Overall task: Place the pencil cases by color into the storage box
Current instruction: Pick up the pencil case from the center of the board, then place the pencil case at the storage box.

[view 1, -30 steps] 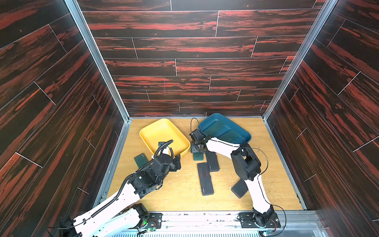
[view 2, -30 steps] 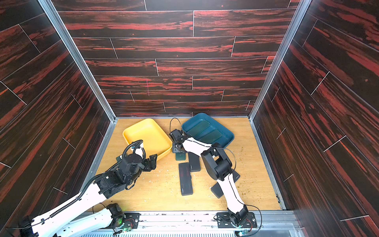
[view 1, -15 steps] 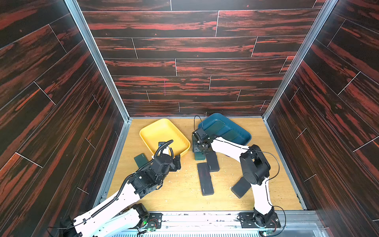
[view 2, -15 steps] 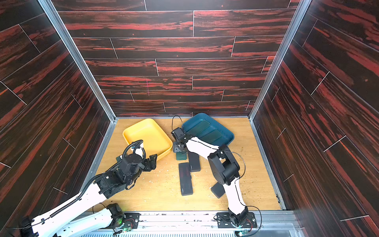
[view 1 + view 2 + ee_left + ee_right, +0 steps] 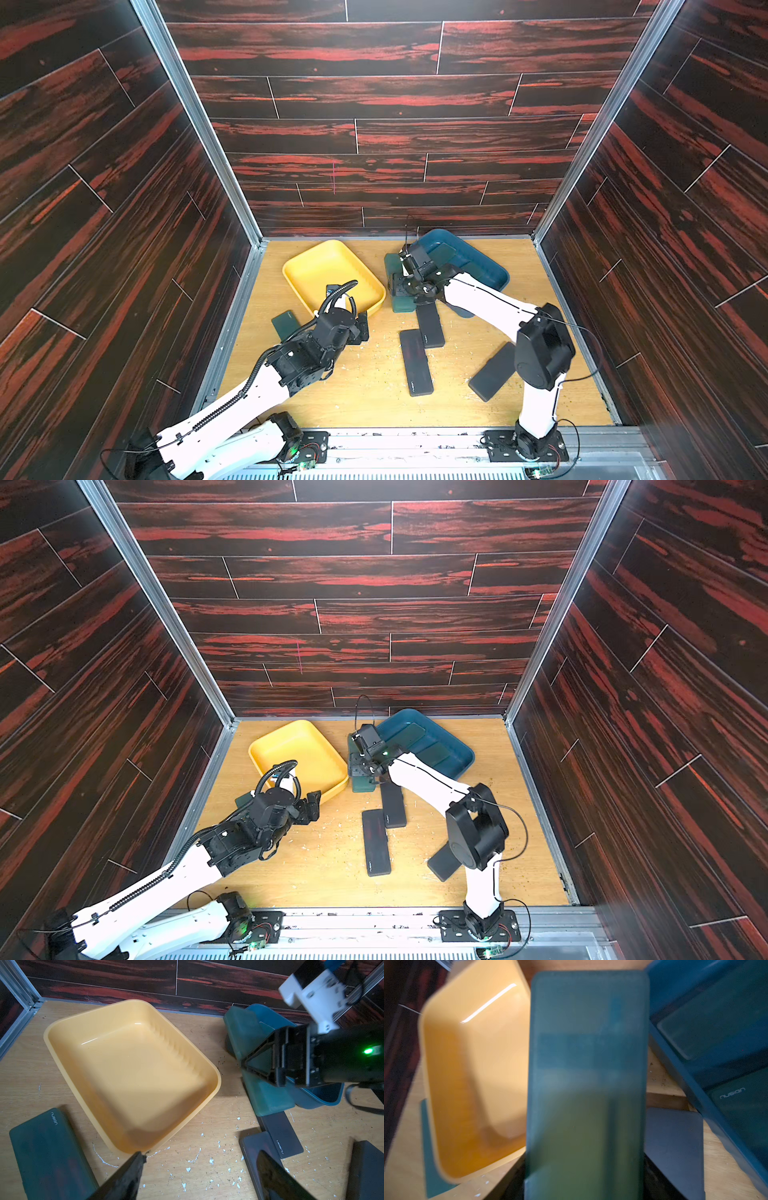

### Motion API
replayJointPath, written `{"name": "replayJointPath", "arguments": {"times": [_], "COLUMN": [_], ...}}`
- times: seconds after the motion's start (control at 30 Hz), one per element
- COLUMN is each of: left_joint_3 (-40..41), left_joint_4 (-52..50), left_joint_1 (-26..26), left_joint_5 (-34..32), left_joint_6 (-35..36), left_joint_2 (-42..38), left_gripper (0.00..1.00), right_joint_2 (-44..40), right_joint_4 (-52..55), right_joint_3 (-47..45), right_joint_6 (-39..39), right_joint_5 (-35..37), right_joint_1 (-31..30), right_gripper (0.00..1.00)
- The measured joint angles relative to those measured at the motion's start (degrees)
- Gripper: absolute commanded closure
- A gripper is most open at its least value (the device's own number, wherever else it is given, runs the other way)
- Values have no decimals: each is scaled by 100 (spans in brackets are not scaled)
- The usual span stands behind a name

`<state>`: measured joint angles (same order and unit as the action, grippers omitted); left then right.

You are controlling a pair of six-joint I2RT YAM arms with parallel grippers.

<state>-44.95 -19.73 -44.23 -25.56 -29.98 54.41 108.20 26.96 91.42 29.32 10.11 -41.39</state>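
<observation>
between yellow tray (image 5: 309, 266) and blue tray (image 5: 484, 266), right tool (image 5: 400, 287) clamps a green pencil case (image 5: 392, 262), left tool (image 5: 362, 328) agape.

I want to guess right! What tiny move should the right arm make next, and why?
Probably carry the green case over the blue tray: the right jaws hold it just beside that tray, where other green cases already lie.

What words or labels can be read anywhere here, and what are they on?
"nusign": loose green case, left wrist view.
"nusign": black case, same view.
"nusign": green case in the blue tray, right wrist view.
Logo on the long black case, in a top view: too small to read.
Held green case: no text shows.
</observation>
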Motion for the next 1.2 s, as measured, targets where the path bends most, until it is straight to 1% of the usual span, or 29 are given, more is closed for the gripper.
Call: {"name": "replayJointPath", "arguments": {"times": [0.13, 0.23, 0.57, 0.67, 0.83, 1.07, 1.2], "left_joint_3": [-118, -195, -254, -254, -254, -236, -201], "left_joint_4": [4, 35, 380, 518, 734, 1016, 1123], "left_joint_1": [0, 0, 2, 2, 2, 2, 2], "left_joint_5": [4, 17, 354, 503, 719, 957, 1064], "left_joint_6": [85, 151, 411, 474, 544, 555, 553], "left_joint_2": [122, 219, 525, 621, 739, 824, 824], "left_gripper": [14, 14, 14, 14, 15, 15, 15], "right_joint_2": [-269, -439, -791, -793, -791, -778, -629], "right_joint_4": [-28, -66, -223, -317, -428, -470, -459], "right_joint_3": [-24, -105, -688, -898, -1143, -1248, -1248], "right_joint_6": [44, 68, 262, 376, 678, 1147, 1388], "right_joint_5": [-299, -422, -511, -393, -140, 387, 621], "right_joint_1": [181, 433, 1561, 1893, 2227, 2354, 2380], "right_gripper": [43, 43, 43, 43, 44, 44, 44]}}
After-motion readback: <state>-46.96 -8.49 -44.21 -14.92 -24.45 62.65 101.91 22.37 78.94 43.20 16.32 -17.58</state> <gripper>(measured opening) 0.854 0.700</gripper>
